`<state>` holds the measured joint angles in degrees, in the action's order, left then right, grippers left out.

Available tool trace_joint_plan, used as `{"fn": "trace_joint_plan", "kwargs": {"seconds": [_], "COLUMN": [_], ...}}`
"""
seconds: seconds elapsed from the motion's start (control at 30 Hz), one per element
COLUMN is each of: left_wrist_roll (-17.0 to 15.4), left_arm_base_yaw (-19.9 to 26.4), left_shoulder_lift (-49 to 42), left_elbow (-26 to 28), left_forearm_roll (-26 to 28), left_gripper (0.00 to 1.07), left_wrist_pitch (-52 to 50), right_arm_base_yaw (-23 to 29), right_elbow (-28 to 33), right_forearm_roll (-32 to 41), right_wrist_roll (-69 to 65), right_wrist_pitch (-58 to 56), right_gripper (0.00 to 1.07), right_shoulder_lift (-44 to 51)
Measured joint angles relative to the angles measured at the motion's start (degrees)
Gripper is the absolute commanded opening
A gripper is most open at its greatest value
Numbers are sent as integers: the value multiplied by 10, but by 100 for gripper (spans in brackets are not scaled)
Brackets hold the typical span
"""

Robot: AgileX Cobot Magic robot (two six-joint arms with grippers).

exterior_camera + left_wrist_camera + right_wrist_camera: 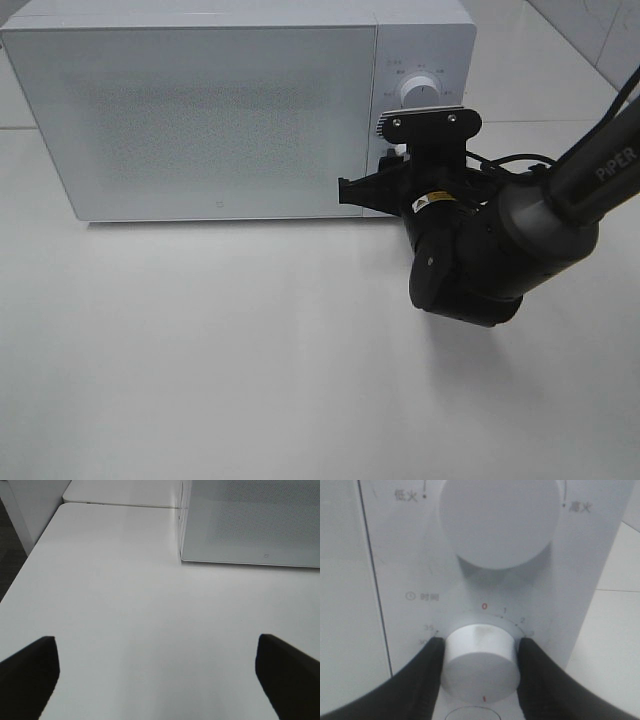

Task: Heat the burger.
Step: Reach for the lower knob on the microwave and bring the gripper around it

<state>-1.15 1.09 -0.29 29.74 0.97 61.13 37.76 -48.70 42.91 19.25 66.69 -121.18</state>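
Note:
The burger is out of view; the white microwave (220, 110) has its door closed. My right gripper (480, 642) is at the microwave's control panel, with one black finger pressed against each side of the white timer knob (480, 662). The exterior view shows that gripper (393, 160) under the upper power knob (418, 90). My left gripper (160, 680) is open over bare table, with nothing between its fingers, left of and in front of the microwave (250, 525).
The white table (200, 350) spreads in front of the microwave. The right arm (500, 240) reaches in from the right and hides the lower part of the control panel. The table's left edge (30, 560) shows in the left wrist view.

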Motion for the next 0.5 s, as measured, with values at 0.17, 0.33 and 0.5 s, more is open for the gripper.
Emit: {"fn": "trace_joint_plan", "kwargs": {"seconds": [0.17, 0.33, 0.5], "left_wrist_roll": [0, 0, 0], "left_arm_base_yaw": [0, 0, 0], "left_shoulder_lift": [0, 0, 0], "left_elbow": [0, 0, 0], "left_forearm_roll": [0, 0, 0], "left_gripper": [100, 100, 100], "left_wrist_pitch": [0, 0, 0], "right_arm_base_yaw": [0, 0, 0], "right_elbow": [0, 0, 1], "right_forearm_roll": [0, 0, -9], "right_wrist_roll": [0, -2, -38], "right_wrist_pitch": [0, 0, 1], "right_gripper": [0, 0, 0], "right_shoulder_lift": [0, 0, 0]}}
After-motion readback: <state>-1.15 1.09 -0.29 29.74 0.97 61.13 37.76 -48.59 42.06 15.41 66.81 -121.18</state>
